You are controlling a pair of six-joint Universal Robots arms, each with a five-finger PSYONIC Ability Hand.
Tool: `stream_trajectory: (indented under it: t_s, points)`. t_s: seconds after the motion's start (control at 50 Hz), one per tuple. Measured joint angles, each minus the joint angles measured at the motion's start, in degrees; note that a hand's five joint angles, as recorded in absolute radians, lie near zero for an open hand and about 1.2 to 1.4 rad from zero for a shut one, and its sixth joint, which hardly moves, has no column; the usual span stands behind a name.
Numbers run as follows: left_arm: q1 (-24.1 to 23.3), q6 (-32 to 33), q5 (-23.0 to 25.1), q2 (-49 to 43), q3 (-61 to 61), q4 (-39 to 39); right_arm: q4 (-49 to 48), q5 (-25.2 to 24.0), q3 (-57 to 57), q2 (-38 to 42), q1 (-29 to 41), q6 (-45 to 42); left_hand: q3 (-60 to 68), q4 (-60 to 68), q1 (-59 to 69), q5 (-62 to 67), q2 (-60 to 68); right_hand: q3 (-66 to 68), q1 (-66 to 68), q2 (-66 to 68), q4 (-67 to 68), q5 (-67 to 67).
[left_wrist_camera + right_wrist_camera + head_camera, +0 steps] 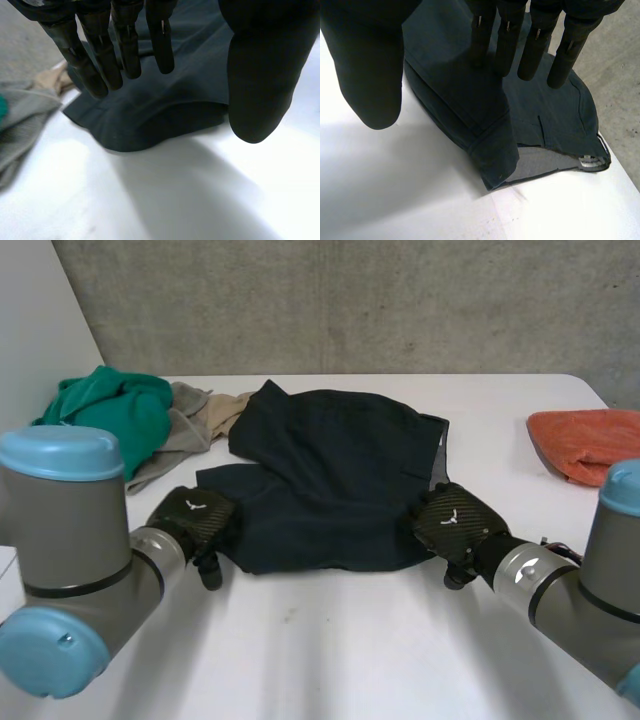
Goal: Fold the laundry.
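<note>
Both hands are poised low over the near edge of the one pair of navy shorts [330,470], which is lying spread out mid-bench [350,640]. The left hand [195,518] is at its left corner and the right hand [455,522] at its right corner, each holding its fingers straight and thumb apart, gripping nothing. A waistband label [590,161] is showing, too small to read. Three other cloths are lying behind: a green garment [110,410], a grey-beige garment [185,430] and an orange cloth [585,440].

The right hand [507,42] stretches straight fingers [535,55] over a dark navy garment [540,120], its thumb [370,65] held apart above the bare white surface [395,190]. The garment lies flat on the surface. Its near corner is turned over, showing a paler grey inside [545,162] and a small white label [590,162].
</note>
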Motion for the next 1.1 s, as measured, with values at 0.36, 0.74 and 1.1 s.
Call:
stream_trajectory:
  t_s: [0.36, 0.74, 1.1]
  points:
    - [-3.0, -7.1, 1.5, -18.8, 20.6, -3.6, -14.9, 1.3, -6.8, 13.8, 1.2, -1.2, 6.1, 6.2, 8.1, 6.3, 6.1, 32.7, 30.2, 33.4, 32.4, 31.2]
    - [-5.2, 1.6, -0.4, -8.6, 16.7, -21.7, 19.3, 3.1, -9.2, 1.9, -2.2, 3.0, 40.1, 41.4, 35.7, 40.2, 41.3, 38.7, 34.3, 37.4, 39.2, 36.7]
    - [-5.7, 13.7, 2.5, -5.8, 17.4, -27.6, 48.0, -0.9, -21.4, 2.3, -2.9, -2.3, 40.8, 41.6, 36.3, 40.2, 41.8, 39.7, 34.2, 37.4, 39.4, 38.1]
